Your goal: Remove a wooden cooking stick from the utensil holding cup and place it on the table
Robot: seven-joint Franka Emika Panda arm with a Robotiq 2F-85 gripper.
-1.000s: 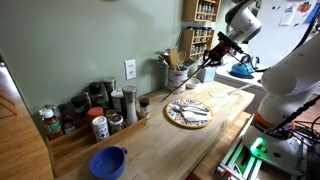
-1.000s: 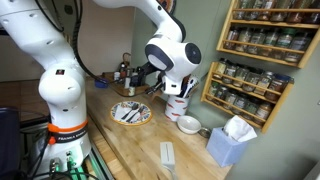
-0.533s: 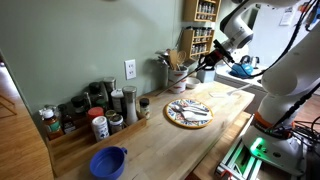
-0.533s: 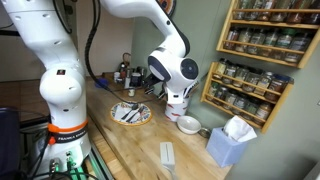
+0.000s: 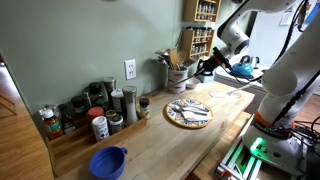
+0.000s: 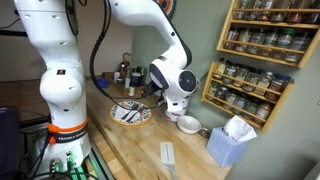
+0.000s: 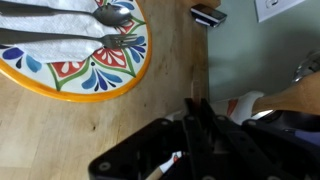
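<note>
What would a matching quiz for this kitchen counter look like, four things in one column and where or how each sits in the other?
Things:
1. round blue bowl
2. colourful patterned round plate
3. wooden spice rack
4. pale utensil cup

States:
A. holds wooden sticks
B. hangs on the green wall
C. carries metal cutlery
D. sits by the wooden counter's edge

Pairs: 1-D, 2-C, 3-B, 4-A.

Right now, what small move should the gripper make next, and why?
Probably ease the gripper sideways toward the wooden sticks standing in the utensil cup: it sits beside the cup, nearly shut, and a thin wooden stick shows in it.
</note>
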